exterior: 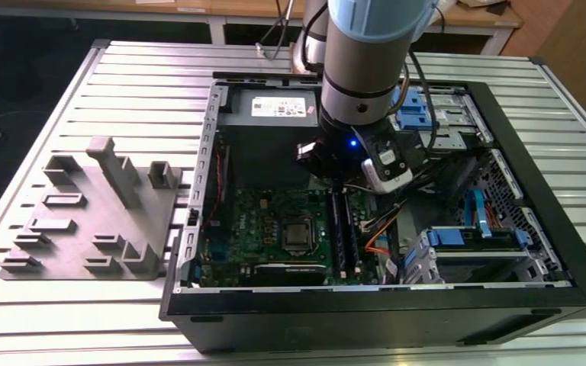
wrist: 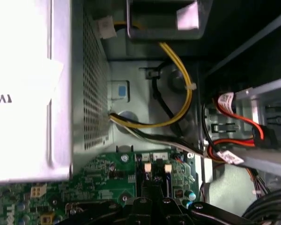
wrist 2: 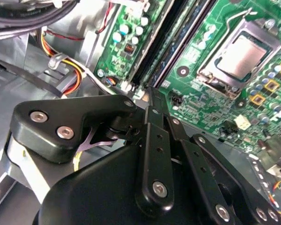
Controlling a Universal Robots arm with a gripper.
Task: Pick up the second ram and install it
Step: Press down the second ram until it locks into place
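Hovering over one motherboard (exterior: 272,229), the claw (wrist 2: 152,101) looks pressed together above two black slots (exterior: 344,232).

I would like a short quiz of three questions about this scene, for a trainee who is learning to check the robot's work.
1. True or false: the gripper is inside the open computer case.
2. What lies directly below the gripper? A) memory slots B) grey holder block C) blue drive cage
3. On which side of the case, in the exterior view, does the grey holder block stand?

Key: 1 true; 2 A, the memory slots; 3 the exterior view's left.
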